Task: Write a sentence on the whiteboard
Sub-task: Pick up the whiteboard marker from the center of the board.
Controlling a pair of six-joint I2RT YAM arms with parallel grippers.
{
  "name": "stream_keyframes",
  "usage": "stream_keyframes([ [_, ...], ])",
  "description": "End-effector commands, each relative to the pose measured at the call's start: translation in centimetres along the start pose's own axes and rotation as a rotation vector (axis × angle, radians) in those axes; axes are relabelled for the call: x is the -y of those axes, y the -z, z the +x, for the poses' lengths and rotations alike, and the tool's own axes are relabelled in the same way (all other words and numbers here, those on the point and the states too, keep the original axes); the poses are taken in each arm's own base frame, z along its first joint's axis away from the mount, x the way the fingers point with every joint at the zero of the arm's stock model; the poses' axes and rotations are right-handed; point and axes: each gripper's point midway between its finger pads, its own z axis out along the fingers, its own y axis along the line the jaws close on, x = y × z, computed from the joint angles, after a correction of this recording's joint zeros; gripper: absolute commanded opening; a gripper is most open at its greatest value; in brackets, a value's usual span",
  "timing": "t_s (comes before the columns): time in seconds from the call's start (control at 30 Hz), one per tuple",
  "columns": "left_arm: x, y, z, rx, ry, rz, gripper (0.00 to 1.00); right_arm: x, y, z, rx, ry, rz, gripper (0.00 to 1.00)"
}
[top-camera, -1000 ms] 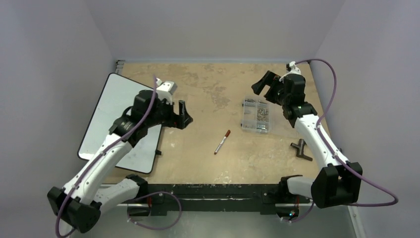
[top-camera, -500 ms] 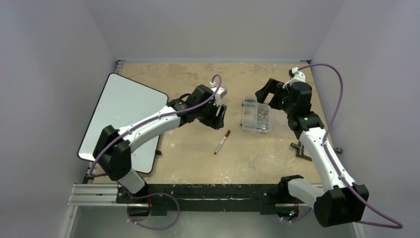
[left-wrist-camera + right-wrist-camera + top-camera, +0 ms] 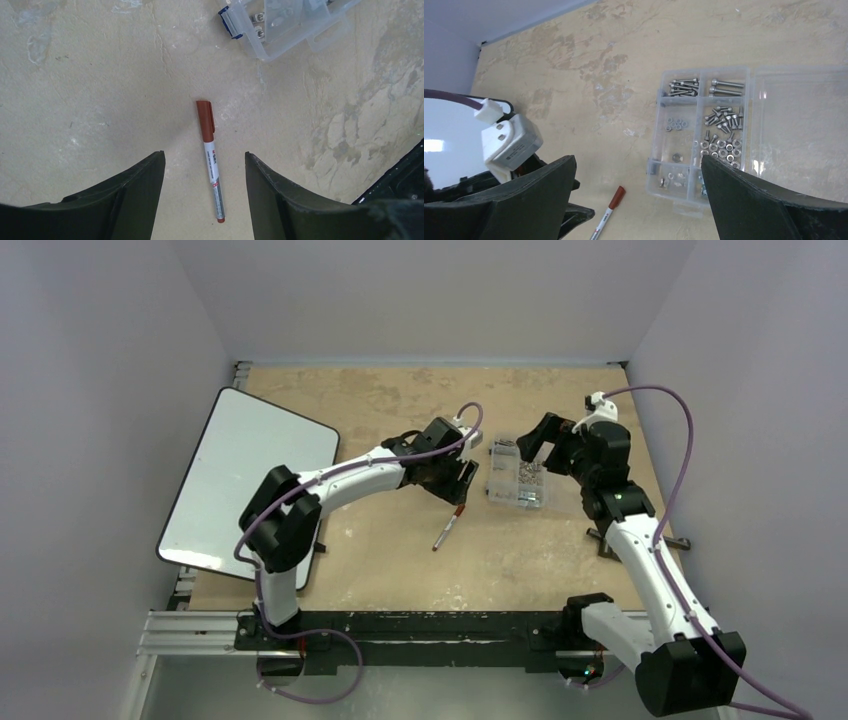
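The left gripper (image 3: 204, 157) gapes wide and empty, jaws either side of the red-capped white marker pen (image 3: 210, 160) lying on the mottled tan table (image 3: 75, 100); the right gripper (image 3: 638, 165), wider open and empty, hovers above a clear plastic screw box (image 3: 704, 135); the flat white whiteboard (image 3: 250, 470) lies far left, well apart.

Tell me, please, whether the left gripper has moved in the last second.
Yes. The left gripper has swung right, away from the whiteboard, to above the marker, near the clear box.
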Motion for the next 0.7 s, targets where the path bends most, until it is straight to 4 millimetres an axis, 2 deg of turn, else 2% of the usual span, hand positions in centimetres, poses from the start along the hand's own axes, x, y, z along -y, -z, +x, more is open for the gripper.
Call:
stream_keyframes([
  [0.0,0.3,-1.3,-1.4,0.026,-0.030,-0.004,0.58,-0.8,0.3,-0.9,0.046,-0.024,-0.033,0.99],
  [0.23,0.2,-3.2,-0.7,-0.014,-0.048,-0.012,0.51,-0.5,0.4,-0.7,0.041,-0.022,-0.021,0.99],
  [0.67,-0.4,-6.7,2.5,-0.088,-0.092,-0.087,0.35,-0.1,0.1,0.3,0.008,-0.021,-0.011,0.99],
])
